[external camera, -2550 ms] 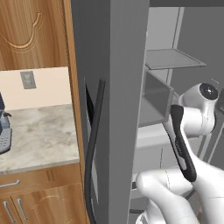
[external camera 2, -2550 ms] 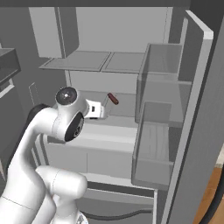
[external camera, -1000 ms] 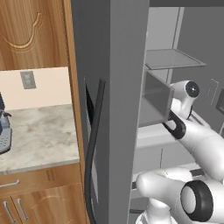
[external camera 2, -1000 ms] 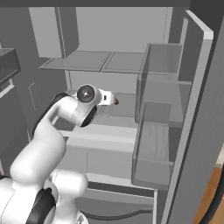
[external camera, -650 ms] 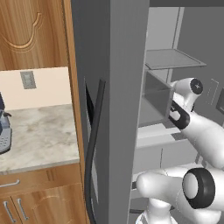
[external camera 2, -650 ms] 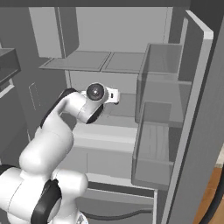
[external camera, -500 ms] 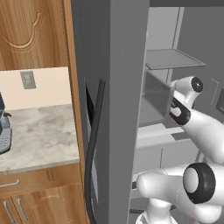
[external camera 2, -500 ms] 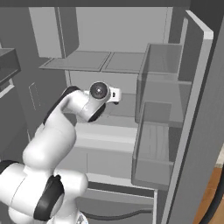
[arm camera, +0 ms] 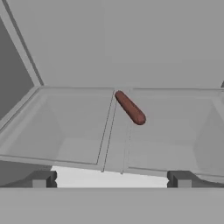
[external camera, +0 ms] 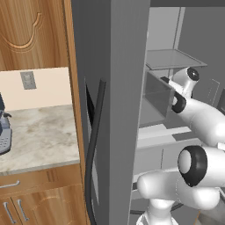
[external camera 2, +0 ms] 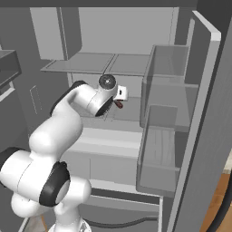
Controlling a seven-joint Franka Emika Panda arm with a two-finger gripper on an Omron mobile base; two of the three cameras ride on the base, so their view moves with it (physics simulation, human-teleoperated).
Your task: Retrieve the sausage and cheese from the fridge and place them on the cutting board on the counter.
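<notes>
The sausage [arm camera: 130,107], a dark reddish-brown rod, lies on a grey shelf [arm camera: 166,127] inside the fridge [external camera 2: 131,41], slanting from upper left to lower right in the hand view. It rests just beside the seam where two shelf panels meet, mostly on the right-hand panel, with its upper end close to the back wall. In the right base view a small part of it [external camera 2: 118,104] peeks out just past the wrist.

The gripper [arm camera: 111,178] hangs short of the sausage, well apart from it, its jaws spread wide with nothing between them; the two dark fingertips [arm camera: 41,179] rise at the bottom of the hand view, one on each side of the seam. The shelf between the fingertips and the sausage is bare.

Above the arm's wrist runs another grey shelf [external camera 2: 90,63]. To the right of the arm, the open right door carries translucent door bins [external camera 2: 165,136] stacked one above the other.

In the left base view the open left door [external camera: 112,88] with its long dark bar handle [external camera: 94,145] stands edge-on in the middle. Left of it lies the marble counter [external camera: 39,132] over wooden drawers [external camera: 30,182], with a wall outlet [external camera: 28,80] above.
</notes>
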